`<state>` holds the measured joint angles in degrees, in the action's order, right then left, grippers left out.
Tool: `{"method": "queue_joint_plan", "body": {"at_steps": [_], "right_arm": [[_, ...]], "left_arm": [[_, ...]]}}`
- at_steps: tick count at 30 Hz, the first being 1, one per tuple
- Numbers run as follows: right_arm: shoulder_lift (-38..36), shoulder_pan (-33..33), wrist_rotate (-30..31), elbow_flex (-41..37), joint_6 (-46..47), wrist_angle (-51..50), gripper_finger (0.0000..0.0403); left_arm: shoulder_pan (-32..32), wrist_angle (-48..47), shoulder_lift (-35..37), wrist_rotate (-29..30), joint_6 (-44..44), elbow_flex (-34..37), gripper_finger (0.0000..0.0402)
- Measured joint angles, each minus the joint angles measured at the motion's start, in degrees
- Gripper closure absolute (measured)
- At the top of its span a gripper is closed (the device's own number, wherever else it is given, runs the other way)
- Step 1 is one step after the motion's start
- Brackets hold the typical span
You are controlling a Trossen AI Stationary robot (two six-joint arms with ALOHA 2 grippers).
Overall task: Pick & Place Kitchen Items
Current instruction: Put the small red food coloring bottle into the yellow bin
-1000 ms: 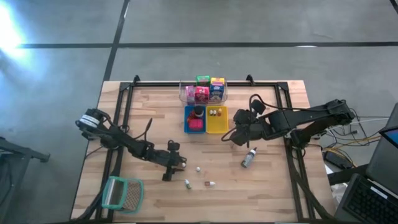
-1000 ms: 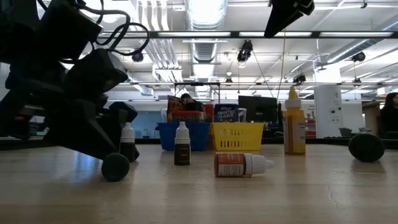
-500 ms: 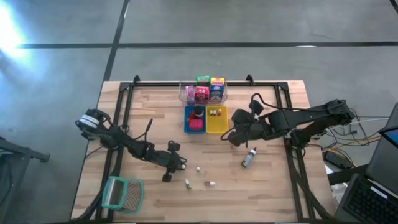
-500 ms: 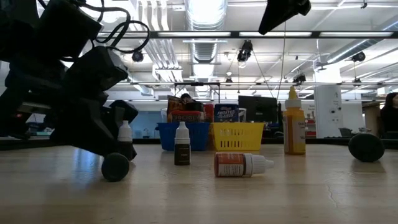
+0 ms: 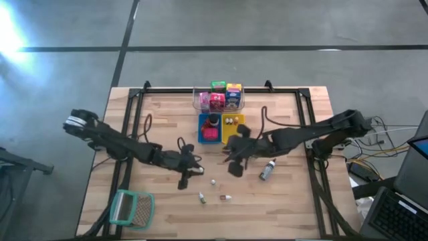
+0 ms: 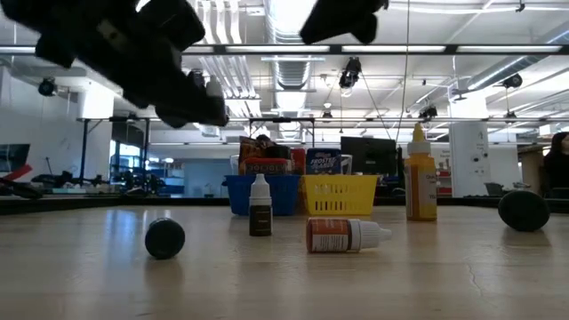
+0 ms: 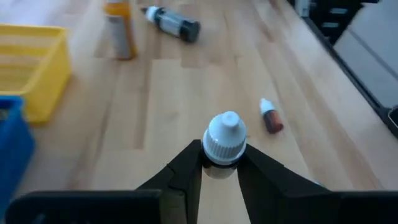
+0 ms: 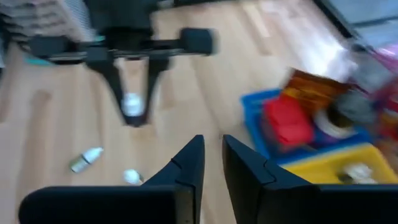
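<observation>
The left gripper [image 5: 194, 169] is clamped on a small white-capped dropper bottle [image 7: 222, 142], raised clear of the tabletop [image 5: 160, 120]. In the left wrist view the bottle's long axis runs along the fingers [image 7: 185, 171], cap pointing outward past the fingertips. In the high view this gripper sits at about 7 o'clock from the blue tray [image 5: 201, 129].

The right gripper [image 5: 231, 161] hangs above the tabletop at about 6 o'clock from the yellow tray [image 5: 239, 119], near the left gripper. Its fingers [image 8: 189, 163] stand close together with a narrow gap, and nothing is seen between them.

Loose items on the tabletop, high view:
- A grey bottle with a dark end [image 5: 267, 169] lies on its side at about 3 o'clock from the right gripper, long axis running roughly 1 to 7 o'clock.
- A small pale piece [image 5: 212, 181] rests at about 5 o'clock from the left gripper.
- A small dark bottle with a white cap [image 5: 201, 197] lies on its side at about 6 o'clock from the left gripper.
- An orange-labelled dropper bottle [image 5: 227, 197] lies on its side just beside it, at 3 o'clock. In the low view its white tip points toward 3 o'clock.

A clear tub [image 5: 198, 100] of pink, green and blue packets stands at 12 o'clock from the trays. The blue tray holds a pink packet and a dark jar. A teal-rimmed mesh basket [image 5: 132, 208] lies at about 8 o'clock from the left gripper.
</observation>
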<state>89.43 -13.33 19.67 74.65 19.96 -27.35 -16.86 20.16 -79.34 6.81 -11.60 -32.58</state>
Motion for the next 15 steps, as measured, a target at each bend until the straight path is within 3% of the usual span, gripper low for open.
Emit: {"method": "queue_joint_plan", "body": {"at_steps": [8, 15], "right_arm": [[7.3, 1.8, -8.1, 4.9, -1.4, 3.4, 0.0305], [10.9, 2.9, -12.2, 9.0, -5.1, 3.9, 0.0276]], "left_arm": [[2.2, -23.6, 4.6, 1.1, -0.4, -11.1, 0.0305], [2.6, -32.6, 4.3, 2.8, 4.5, -16.7, 0.0305]]}}
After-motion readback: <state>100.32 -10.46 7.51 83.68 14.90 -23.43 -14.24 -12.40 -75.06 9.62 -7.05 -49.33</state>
